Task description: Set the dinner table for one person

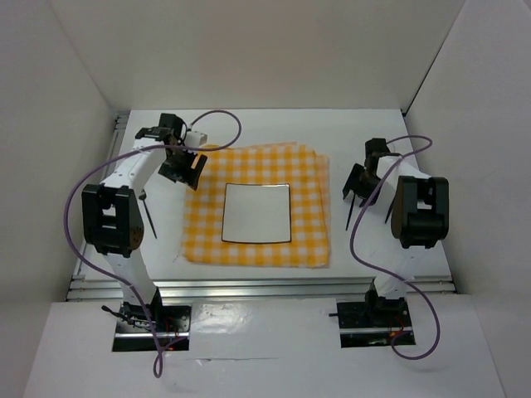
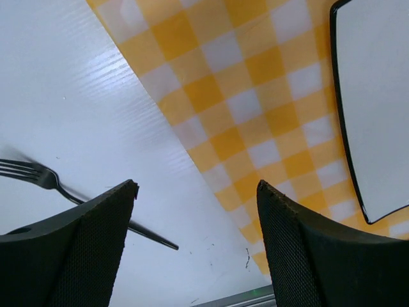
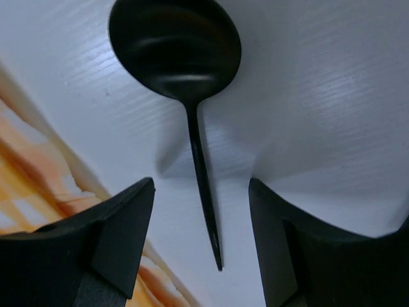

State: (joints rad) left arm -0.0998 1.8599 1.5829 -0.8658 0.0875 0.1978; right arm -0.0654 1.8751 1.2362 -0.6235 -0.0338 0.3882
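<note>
both wrists | left tool (image 2: pixel 197 188) wide, empty | right tool (image 3: pixel 201 183) wide, straddling matte black spoon (image 3: pixel 176 45) on white dinner table (image 3: pixel 319 96)

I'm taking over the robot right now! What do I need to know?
Left gripper: open and empty, above the dinner table next to the checked cloth.
Right gripper: open, fingers either side of the spoon, not gripping it.
Things: white plate on the cloth; fork on the table left of the cloth; spoon on the table right of it.
Done: cloth and plate look placed.
Left: probably pick up the fork and spoon. No cup in view.
</note>
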